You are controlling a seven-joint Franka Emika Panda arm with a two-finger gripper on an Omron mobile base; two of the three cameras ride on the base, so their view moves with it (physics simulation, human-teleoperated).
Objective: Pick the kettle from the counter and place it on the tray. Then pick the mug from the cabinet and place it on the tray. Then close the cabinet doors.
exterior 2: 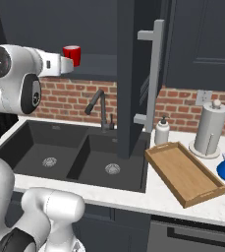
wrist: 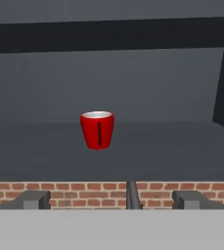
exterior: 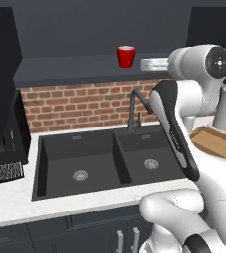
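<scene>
The mug stands upright on the cabinet shelf, above the sink. The gripper is wide open and holds nothing. It is out in front of the shelf, well apart from the mug. The mug sits straight ahead of the fingers, a bit higher and a touch to the left in the hand view, its handle facing the hand. I think the hand must go forward and up a little to reach it

sink black | faucet | soap bottle | paper-towel roll upright
</scene>
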